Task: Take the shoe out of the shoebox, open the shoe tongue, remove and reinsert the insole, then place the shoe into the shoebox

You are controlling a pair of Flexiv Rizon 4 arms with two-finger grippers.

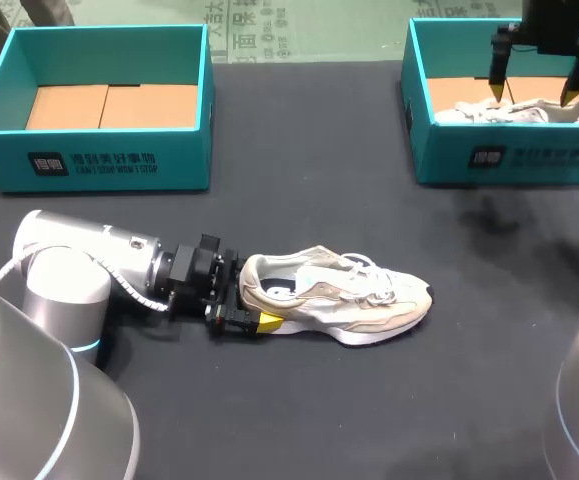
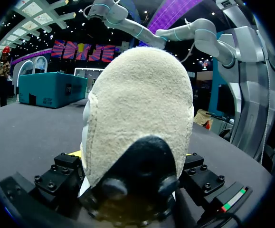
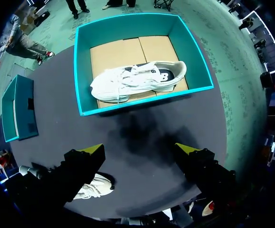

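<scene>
Left gripper [image 1: 252, 295] is seen left of centre in the head view, set at the heel of the shoe [image 1: 334, 295]. The shoe, cream with white laces and a dark toe, lies sole-down on the black table [image 1: 449, 400] near the frame's middle, toe to the right. Whether the heel is clamped cannot be told. At upper left the teal left shoebox [image 1: 89, 160] holds only its brown cardboard floor. At upper right the right gripper [image 1: 534, 97] hangs spread wide and holding nothing over the right shoebox [image 1: 509, 155], where a second shoe [image 1: 499, 112], pale, is partly hidden by the box wall.

From the left wrist, only the shoe's rounded, suede-like heel [image 2: 142, 109] is shown, filling the space ahead of the gripper, with a black tab at its base. The right shoebox [image 2: 52, 88] is seen beyond it, across the table.

From the right wrist, the second shoe [image 3: 132, 80] is shown whole, lying sole-down on the cardboard floor. The right shoebox [image 3: 146, 100] lies ahead of the parted yellow tips.
</scene>
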